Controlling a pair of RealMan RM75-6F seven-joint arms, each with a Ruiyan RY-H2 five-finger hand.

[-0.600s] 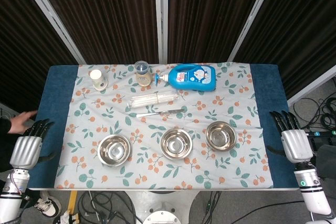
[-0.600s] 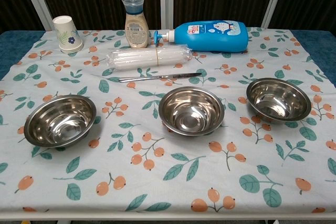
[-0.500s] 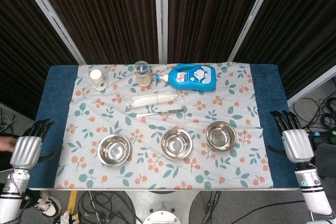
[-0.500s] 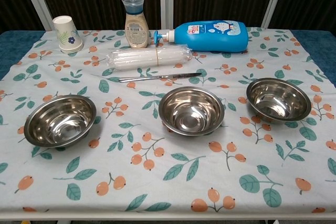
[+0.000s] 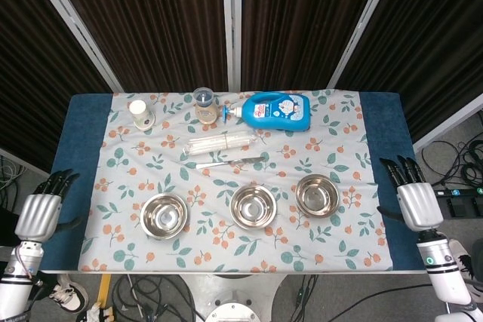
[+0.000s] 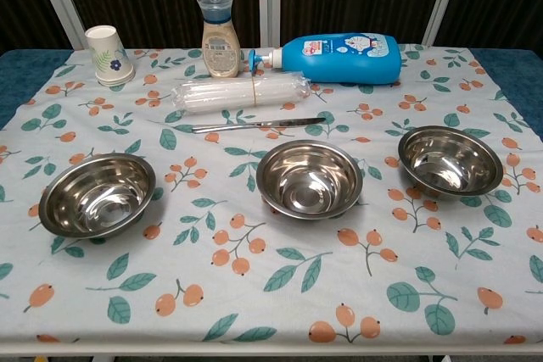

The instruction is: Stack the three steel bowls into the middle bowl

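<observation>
Three steel bowls stand apart in a row on the floral cloth near the table's front: the left bowl (image 5: 164, 215) (image 6: 97, 194), the middle bowl (image 5: 253, 206) (image 6: 310, 178) and the right bowl (image 5: 317, 194) (image 6: 450, 161). All are empty and upright. My left hand (image 5: 39, 211) hangs off the table's left edge, fingers straight and apart, holding nothing. Off the right edge my right hand (image 5: 411, 197) is likewise spread and empty. The chest view shows neither hand.
Behind the bowls lie a table knife (image 5: 232, 161) (image 6: 257, 125) and a clear bundle of straws (image 5: 221, 142) (image 6: 240, 93). At the back stand a paper cup (image 5: 139, 114) (image 6: 108, 54), a small jar (image 5: 204, 104) (image 6: 220, 36) and a blue bottle lying on its side (image 5: 273, 111) (image 6: 335, 47).
My right hand has shifted slightly left toward the table edge. A person's hand seen at the far left earlier is gone. The bowls have not moved.
</observation>
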